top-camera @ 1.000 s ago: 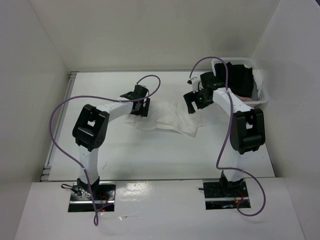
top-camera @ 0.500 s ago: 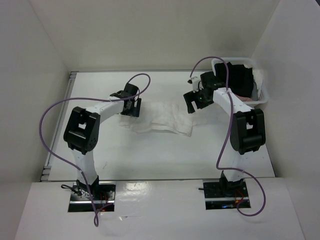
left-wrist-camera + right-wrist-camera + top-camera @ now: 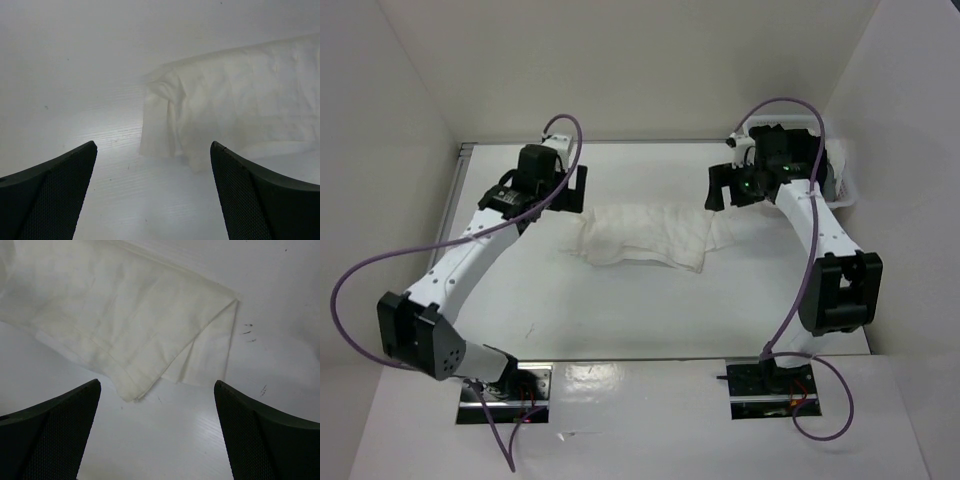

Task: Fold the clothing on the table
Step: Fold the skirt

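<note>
Top external view: we saw the clothing (image 3: 645,236) lying flat but rumpled on the far half of the table (image 3: 620,310), roughly midway between its left and right sides. It was spread as a wide, uneven band, with its near edge sagging to a point at the right. In the left wrist view, the garment's left end (image 3: 225,100) showed several layers tucked one under another, with faint parallel lines running across the fabric. In the right wrist view, its right end (image 3: 130,325) lay as an upper layer over a lower one that stuck out past it at the corner, and a few small dark marks (image 3: 248,332) dotted the tabletop just beyond.

The left gripper (image 3: 575,190) hung just off the clothing's left end, its jaws spread wide with nothing between them. We could see only bare table and the cloth's edge ahead of its fingers (image 3: 55,190). The right gripper (image 3: 720,188) hung by the far right corner of the garment, likewise wide apart and empty, its fingers (image 3: 265,435) framing the cloth below without touching it.

Farther out, a white plastic bin (image 3: 848,195) sat in the far right corner of the table, partly hidden behind the right arm. A grey rail (image 3: 440,240) ran along the left edge, and purple cables (image 3: 380,260) looped from each arm.
</note>
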You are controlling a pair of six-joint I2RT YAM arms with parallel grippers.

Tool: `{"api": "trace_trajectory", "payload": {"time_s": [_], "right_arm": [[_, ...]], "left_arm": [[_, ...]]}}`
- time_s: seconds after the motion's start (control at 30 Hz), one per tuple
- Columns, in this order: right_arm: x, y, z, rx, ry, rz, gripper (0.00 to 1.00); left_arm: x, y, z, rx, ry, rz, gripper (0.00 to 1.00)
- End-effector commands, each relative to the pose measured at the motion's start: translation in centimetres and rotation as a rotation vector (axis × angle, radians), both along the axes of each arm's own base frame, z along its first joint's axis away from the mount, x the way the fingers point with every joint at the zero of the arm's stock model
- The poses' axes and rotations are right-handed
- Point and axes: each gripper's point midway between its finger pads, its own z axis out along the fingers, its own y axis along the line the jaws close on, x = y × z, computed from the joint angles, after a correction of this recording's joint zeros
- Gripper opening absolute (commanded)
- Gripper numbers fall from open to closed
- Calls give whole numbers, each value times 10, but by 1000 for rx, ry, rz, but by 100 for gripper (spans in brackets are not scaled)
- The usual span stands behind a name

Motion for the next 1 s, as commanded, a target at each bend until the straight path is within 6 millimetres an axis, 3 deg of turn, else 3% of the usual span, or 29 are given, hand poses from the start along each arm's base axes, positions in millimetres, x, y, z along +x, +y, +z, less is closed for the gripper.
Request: {"api": "trace_trajectory", "payload": {"time_s": [0.0,0.03,0.13,0.23,0.4,0.6,0.8,0.97], "right_arm": [[-18,5,-17,102,109,-18,98],[-20,3,-37,89,161,-27,98],[-15,-4,-61,71,213,-61,98],[-6,-6,-73,60,221,-81,98],[6,-13,-93,19,222,-109,98],[24,-21,-93,-21,186,-141,98],[33,-25,-114,-45,216,-154,98],[48,-33,-117,-85,197,-185,98]], "left_arm": [[-23,6,-11,31,51,-77,100],[-29,7,-17,36,65,-93,100],[-44,10,-24,50,88,-121,100],[-52,18,-19,60,73,-111,100],[-56,16,-13,46,49,-134,100],[-61,21,-20,62,81,-132,100],[-59,21,-17,60,72,-132,100],[-60,21,-15,57,60,-132,100]]}}
